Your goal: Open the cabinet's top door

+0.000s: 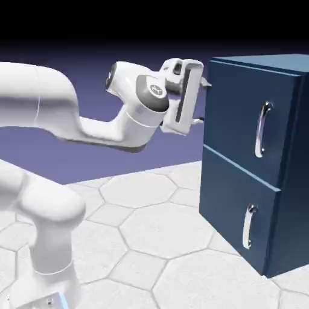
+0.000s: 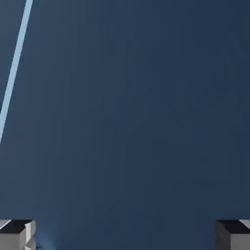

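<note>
The dark navy cabinet (image 1: 294, 181) stands at the right of the exterior view. Its top door (image 1: 238, 108) is shut flush and carries a vertical silver handle (image 1: 262, 130) near its right side. My gripper (image 1: 205, 103) is level with the door's upper half, at its left edge and well left of the handle. It is open, one finger above the other, the tips close to the panel with nothing between them. In the hand view the flat navy panel (image 2: 136, 122) fills the picture, and the two grey fingertips (image 2: 17, 234) stand far apart at the bottom corners.
Below the top door sits a shorter lower panel (image 1: 229, 202) with its own silver handle (image 1: 248, 227). A thin pale line (image 2: 17, 58) runs slantwise at the hand view's upper left. The floor (image 1: 151, 229) has a pale hexagon pattern.
</note>
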You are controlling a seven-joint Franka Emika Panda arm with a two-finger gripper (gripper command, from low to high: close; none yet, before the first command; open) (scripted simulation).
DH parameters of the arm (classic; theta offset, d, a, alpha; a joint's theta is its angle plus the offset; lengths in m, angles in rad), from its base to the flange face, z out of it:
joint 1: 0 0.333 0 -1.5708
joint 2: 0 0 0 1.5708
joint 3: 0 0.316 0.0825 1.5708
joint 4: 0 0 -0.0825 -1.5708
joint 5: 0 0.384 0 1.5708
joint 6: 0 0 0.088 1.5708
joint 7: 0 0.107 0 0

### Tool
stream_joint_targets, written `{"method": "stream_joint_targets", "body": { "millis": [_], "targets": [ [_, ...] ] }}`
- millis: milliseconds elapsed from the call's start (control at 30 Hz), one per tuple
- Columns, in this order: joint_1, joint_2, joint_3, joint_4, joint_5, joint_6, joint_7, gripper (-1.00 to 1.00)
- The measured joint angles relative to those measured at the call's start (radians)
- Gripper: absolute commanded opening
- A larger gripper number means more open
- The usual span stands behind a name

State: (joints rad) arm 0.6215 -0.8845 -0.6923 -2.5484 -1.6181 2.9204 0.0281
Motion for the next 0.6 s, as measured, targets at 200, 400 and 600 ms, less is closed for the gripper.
{"method": "stream_joint_targets", "body": {
  "millis": [200, 400, 600],
  "targets": [
    [0.098, -0.051, -0.112, 0.042, -0.261, -0.019, -0.115, 0.0],
    [0.197, -0.101, -0.223, 0.084, -0.522, -0.038, -0.23, 0.0],
    [0.295, -0.152, -0.335, 0.127, -0.783, -0.056, -0.345, 0.0]
  ]
}}
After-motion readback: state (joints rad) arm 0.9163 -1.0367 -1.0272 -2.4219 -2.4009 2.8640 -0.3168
